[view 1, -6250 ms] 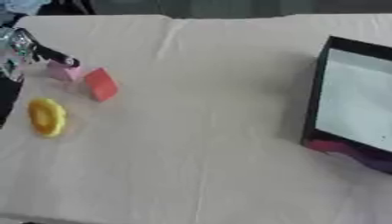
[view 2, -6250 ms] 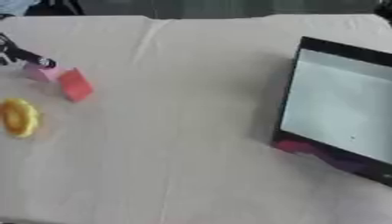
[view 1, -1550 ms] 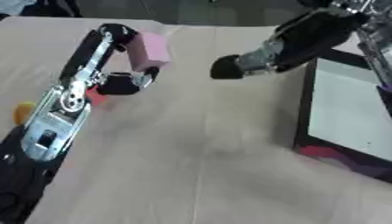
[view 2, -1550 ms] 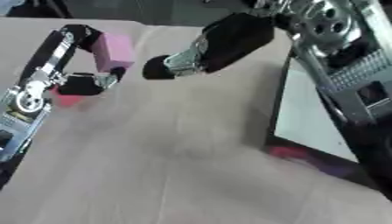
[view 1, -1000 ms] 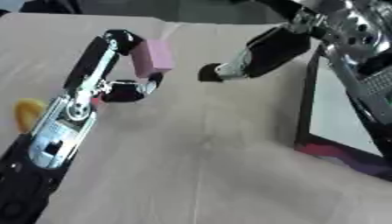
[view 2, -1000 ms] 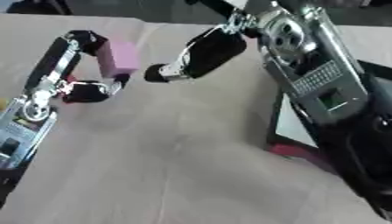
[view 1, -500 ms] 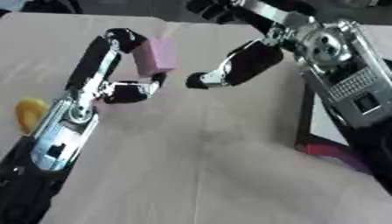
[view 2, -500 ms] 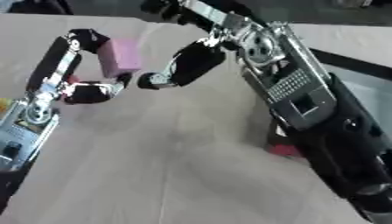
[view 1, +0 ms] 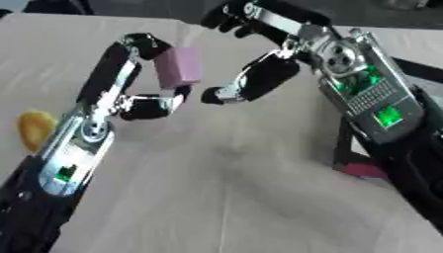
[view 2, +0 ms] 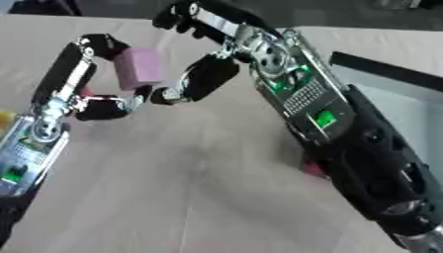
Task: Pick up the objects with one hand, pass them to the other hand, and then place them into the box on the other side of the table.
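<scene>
A cream cloth-covered table fills the scene, with the dark-rimmed box at its right edge. Above the table's middle, the robot's right hand reaches leftward, its fingers spread open and holding nothing, one tip just beside the block. The left hand is raised, a finger and thumb pinching a pink block above the table. A yellow object lies at the left edge.

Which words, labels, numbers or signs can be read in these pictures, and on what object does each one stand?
None can be read. The pink block in the left hand is plain. The right hand's forearm shows green lit panels, with no legible marks. The yellow object and box show no text.
</scene>
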`<state>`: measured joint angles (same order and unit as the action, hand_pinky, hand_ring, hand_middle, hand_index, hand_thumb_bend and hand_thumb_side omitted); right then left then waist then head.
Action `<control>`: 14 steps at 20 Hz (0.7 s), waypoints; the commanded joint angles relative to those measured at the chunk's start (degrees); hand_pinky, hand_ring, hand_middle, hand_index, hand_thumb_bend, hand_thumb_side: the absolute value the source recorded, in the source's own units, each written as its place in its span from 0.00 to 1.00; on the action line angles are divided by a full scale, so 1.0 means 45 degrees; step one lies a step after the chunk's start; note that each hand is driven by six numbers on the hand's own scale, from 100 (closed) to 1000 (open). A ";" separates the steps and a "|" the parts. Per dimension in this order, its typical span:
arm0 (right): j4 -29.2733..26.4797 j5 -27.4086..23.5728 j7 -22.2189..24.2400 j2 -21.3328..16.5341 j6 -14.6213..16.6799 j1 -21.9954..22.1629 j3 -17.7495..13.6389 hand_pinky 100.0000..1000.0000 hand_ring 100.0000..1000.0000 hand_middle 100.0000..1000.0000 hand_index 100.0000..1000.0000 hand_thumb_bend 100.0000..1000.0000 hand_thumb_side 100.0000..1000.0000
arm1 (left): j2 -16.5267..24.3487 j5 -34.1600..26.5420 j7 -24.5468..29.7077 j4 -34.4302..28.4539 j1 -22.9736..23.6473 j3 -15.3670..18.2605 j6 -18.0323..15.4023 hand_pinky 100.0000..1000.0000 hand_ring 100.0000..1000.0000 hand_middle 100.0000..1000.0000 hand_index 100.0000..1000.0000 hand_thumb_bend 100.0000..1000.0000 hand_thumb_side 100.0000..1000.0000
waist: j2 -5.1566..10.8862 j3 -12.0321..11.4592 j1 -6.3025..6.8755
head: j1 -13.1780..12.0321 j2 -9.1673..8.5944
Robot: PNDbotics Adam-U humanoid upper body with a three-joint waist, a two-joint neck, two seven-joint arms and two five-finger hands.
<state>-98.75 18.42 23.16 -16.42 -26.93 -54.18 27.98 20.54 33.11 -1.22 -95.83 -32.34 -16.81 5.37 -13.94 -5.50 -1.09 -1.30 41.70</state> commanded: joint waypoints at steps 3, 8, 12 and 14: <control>0.0114 0.0030 -0.0202 0.0031 0.0088 -0.0390 0.0027 0.89 0.90 0.82 0.83 0.56 0.05 | 0.0039 -0.0303 -0.0003 -0.0404 -0.0246 -0.0076 -0.0077 0.66 0.59 0.49 0.46 0.00 0.00 | 0.0359 -0.0063 -0.0113 | 0.0040 -0.0011; 0.0266 0.0278 -0.0169 0.0153 0.0302 -0.0476 0.0102 0.89 0.89 0.81 0.82 0.56 0.02 | 0.0025 -0.0618 -0.0007 -0.0560 -0.0263 -0.0148 -0.0139 0.65 0.58 0.48 0.46 0.00 0.00 | 0.0339 -0.0085 -0.0104 | -0.0020 0.0012; 0.0336 0.0378 -0.0186 0.0284 0.0398 -0.0599 0.0175 0.89 0.89 0.80 0.82 0.56 0.02 | -0.0038 -0.0946 -0.0042 -0.0702 -0.0302 -0.0203 -0.0248 0.65 0.57 0.48 0.46 0.00 0.00 | 0.0330 -0.0088 -0.0099 | -0.0046 0.0023; 0.0403 0.0441 -0.0159 0.0340 0.0439 -0.0683 0.0201 0.89 0.88 0.80 0.81 0.55 0.01 | -0.0078 -0.0987 -0.0008 -0.0717 -0.0333 -0.0238 -0.0283 0.65 0.57 0.48 0.46 0.00 0.00 | 0.0334 -0.0086 -0.0100 | -0.0071 0.0009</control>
<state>-96.73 19.94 22.42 -14.89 -25.37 -55.95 29.10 20.00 29.10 -1.20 -97.95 -32.82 -17.89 4.41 -13.94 -5.82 -1.09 -1.40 41.70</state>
